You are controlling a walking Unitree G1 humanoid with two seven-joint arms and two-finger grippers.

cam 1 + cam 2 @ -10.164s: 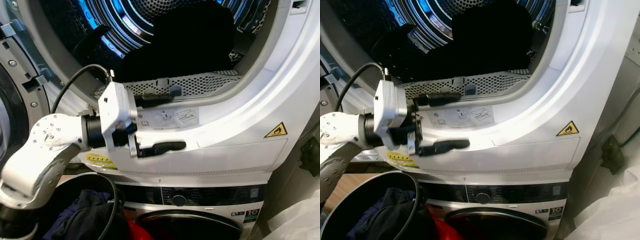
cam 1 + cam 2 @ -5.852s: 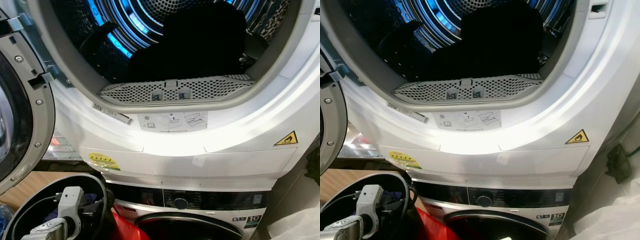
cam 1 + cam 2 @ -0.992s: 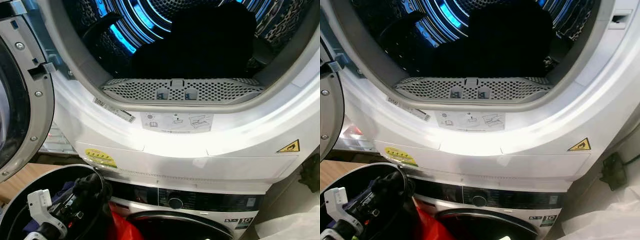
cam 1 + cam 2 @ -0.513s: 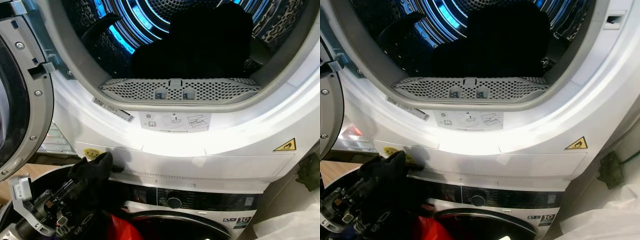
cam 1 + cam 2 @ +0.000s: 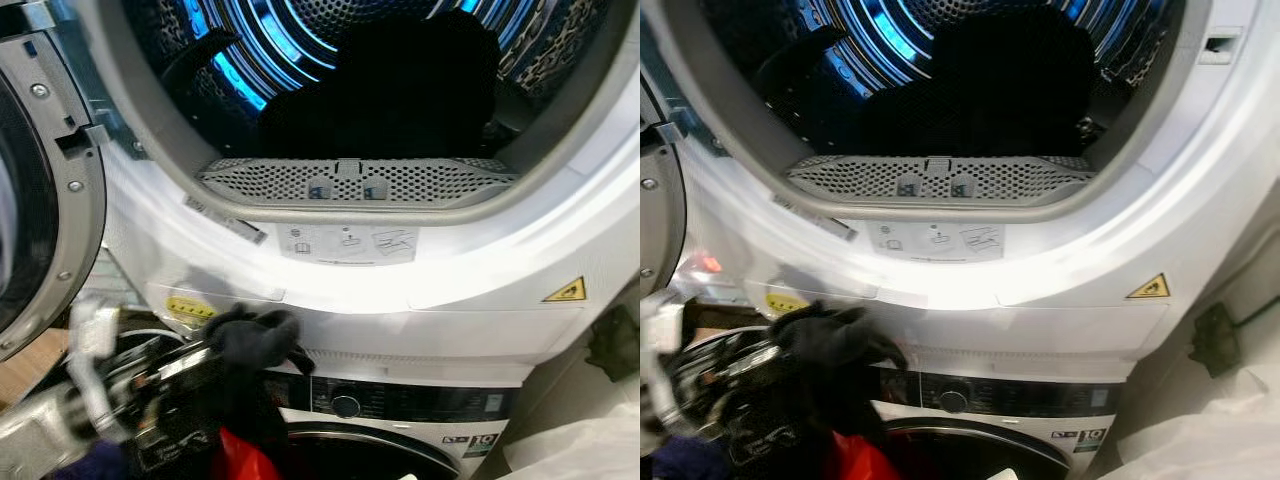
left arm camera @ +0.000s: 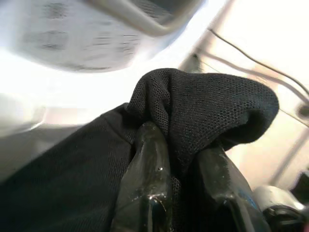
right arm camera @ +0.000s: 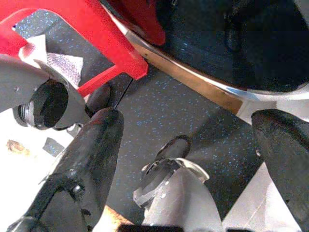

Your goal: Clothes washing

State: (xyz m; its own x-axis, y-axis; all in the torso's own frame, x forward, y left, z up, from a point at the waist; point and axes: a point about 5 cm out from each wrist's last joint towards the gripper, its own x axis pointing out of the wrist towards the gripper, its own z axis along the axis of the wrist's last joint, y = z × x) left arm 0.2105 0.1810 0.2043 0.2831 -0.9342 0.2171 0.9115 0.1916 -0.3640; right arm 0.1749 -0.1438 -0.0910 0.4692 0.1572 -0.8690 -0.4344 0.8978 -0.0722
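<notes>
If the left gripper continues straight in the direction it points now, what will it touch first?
Probably the dryer's white front panel, below the open drum. The left gripper, shut on a black garment, points up and to the right at that panel; depth is unclear in the blur.

Two stacked white front-loading machines: upper dryer (image 5: 480, 300) at twelve o'clock, lower washer (image 5: 400, 420) at six. One grey round open door (image 5: 40, 190) at nine o'clock. One black mesh garment (image 6: 203, 106). One yellow triangular warning sticker (image 5: 566, 291) at three o'clock. One red plastic item (image 7: 96, 34).
</notes>
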